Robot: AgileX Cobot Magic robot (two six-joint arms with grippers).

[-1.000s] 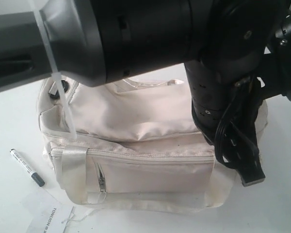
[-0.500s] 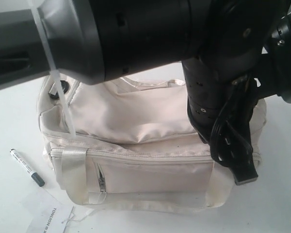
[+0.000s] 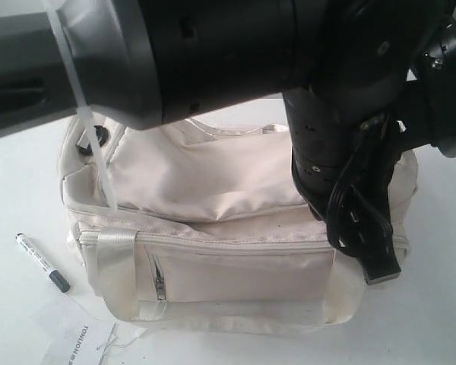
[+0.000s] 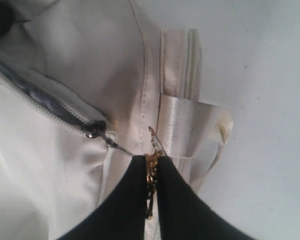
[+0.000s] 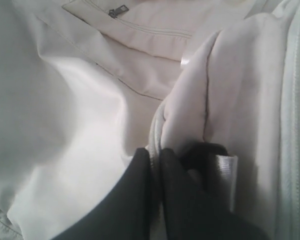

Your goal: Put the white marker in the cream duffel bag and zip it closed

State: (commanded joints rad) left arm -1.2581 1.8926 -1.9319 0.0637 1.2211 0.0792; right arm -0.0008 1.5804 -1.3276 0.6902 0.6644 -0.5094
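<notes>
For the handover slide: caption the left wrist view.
Left gripper pinches the zipper pull of the cream duffel bag, zipper partly open.

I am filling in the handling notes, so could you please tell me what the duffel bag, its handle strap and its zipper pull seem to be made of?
The cream duffel bag looks like matte woven fabric, perhaps canvas or nylon: it creases and sags. The handle strap looks like synthetic webbing: satin sheen, fine ribs. The zipper pull looks like metal: dark, with glints.
</notes>
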